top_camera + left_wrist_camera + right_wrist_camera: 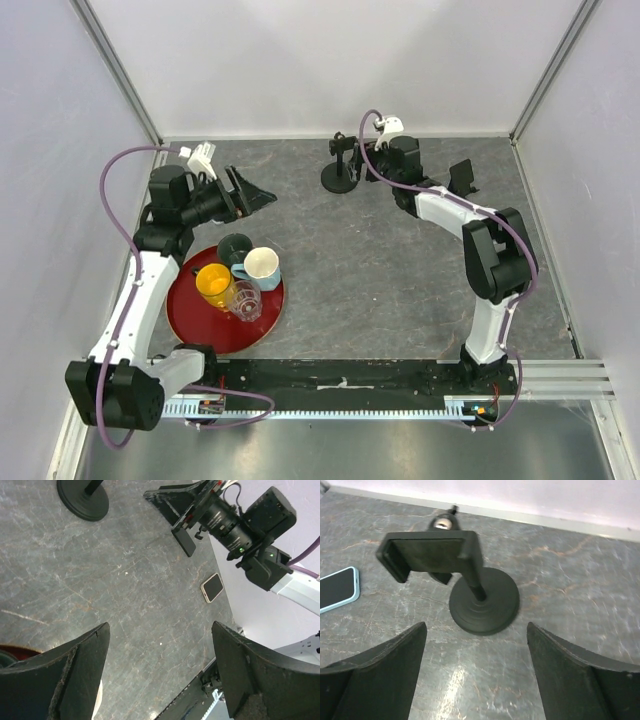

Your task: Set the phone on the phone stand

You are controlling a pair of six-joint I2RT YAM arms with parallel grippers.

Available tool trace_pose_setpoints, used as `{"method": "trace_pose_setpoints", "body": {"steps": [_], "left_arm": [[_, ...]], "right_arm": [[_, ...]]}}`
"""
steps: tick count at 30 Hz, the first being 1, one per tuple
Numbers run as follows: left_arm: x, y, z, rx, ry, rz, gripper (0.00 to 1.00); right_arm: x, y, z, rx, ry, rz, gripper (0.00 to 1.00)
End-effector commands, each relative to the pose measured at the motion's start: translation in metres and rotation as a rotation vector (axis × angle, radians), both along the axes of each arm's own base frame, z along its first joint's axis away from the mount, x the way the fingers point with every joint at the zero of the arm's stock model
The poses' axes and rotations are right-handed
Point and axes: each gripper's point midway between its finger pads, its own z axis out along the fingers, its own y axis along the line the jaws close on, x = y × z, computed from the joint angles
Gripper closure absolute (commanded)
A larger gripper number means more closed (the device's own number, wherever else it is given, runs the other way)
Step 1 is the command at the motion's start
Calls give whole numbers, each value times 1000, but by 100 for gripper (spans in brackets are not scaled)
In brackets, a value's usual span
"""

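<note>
The phone, dark screen up in a pale blue case, lies flat on the grey table at the left edge of the right wrist view. In the left wrist view the phone lies under the right arm. The black phone stand has a round base and an empty clamp plate. My right gripper hangs open just to the right of the stand, apart from it. My left gripper is open over bare table, far left of the stand. Neither holds anything.
A red tray at the near left carries a yellow cup, a light blue mug, a clear glass and a dark cup. Walls close in the back and both sides. A black rail runs along the near edge.
</note>
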Motion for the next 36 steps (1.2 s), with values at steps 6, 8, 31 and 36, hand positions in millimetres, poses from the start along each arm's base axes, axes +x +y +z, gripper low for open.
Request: {"method": "trace_pose_setpoints", "body": {"steps": [6,8,31,36], "left_arm": [[26,-16,13,77,-148,-88,17],[23,-18,11,62,-137,-108,17],[9,-9,1,95,-167,-62,25],[11,-9,-3,96,-157,-60,28]], "right_arm": [[23,27,39,55,-242,99,20],[26,25,45,67,-266,79,23],[46,20,38,164,-290,88,49],[44,24,37,171,-298,119,52]]}}
